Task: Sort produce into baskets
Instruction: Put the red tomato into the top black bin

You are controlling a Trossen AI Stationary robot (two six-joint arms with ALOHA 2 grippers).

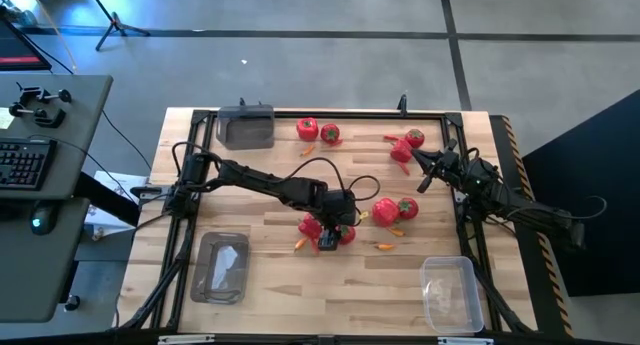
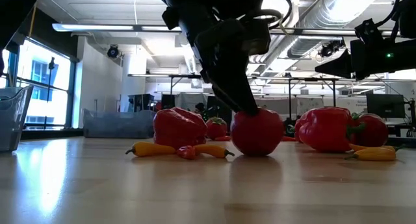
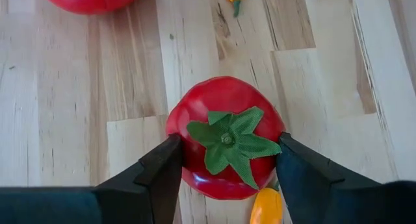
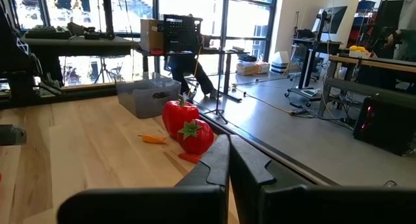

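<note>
A round red fruit with a green top (image 3: 224, 136) sits on the wooden table near its middle, also seen in the low view (image 2: 257, 133). My left gripper (image 3: 227, 152) comes down on it from the left, closed on its two sides. Beside it lie a red bell pepper (image 1: 310, 226) and tiny orange pieces (image 2: 153, 149). My right gripper (image 4: 227, 162) hovers shut at the table's far right (image 1: 418, 175), holding nothing. Three clear baskets stand at the far left (image 1: 245, 127), near left (image 1: 220, 267) and near right (image 1: 450, 290). My left gripper pinches the round red fruit between its two fingers, one on each side of its body (image 3: 182, 152), just below the green top. The fingers (image 3: 292, 165) slant down from above and from the table's left. The fruit stands upright with its underside on the table (image 2: 257, 152).
More produce lies around: a pepper (image 1: 307, 129) and a fruit (image 1: 330, 134) at the far middle, a pair (image 1: 405, 145) beside the right gripper, another pair (image 1: 395, 210) right of centre. An orange piece (image 3: 266, 208) touches the held fruit. Bare wood lies along the near edge.
</note>
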